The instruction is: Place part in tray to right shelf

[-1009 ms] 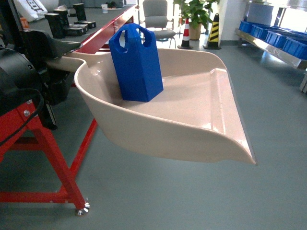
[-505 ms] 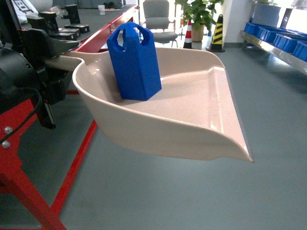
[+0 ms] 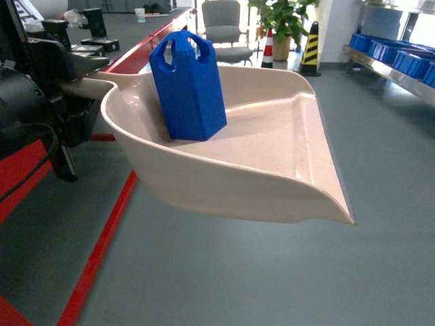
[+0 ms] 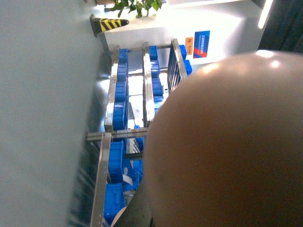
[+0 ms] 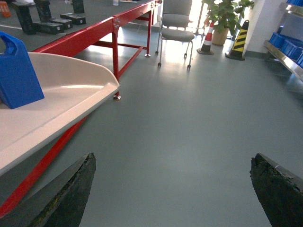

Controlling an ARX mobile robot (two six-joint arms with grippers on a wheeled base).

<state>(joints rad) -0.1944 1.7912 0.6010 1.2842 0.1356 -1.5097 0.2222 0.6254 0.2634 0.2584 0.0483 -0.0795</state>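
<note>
The blue part (image 3: pixel 188 85) stands upright in the deep end of the cream tray (image 3: pixel 285 170), which hangs level above the floor. My left gripper (image 3: pixel 80 88) is shut on the tray's handle at the left of the head view. In the left wrist view the tray's underside (image 4: pixel 227 142) fills the lower right of the frame. In the right wrist view my right gripper (image 5: pixel 173 163) is open over bare floor with nothing between its fingers, and the part (image 5: pixel 16 71) and tray (image 5: pixel 61 101) sit to its left. The right shelf (image 3: pixel 397 68) runs along the far right.
A red-framed table (image 3: pixel 146 41) with black items stands at the left. Behind it are a grey chair (image 3: pixel 224 24), a potted plant (image 3: pixel 282 20) and striped cones (image 3: pixel 309 44). Blue crates (image 4: pixel 116 118) fill the steel rack. Grey floor lies between me and the rack.
The table at the left has slid left and down: the red table's leg and foot have left the head view. The tray and the part keep their place in the left gripper.
</note>
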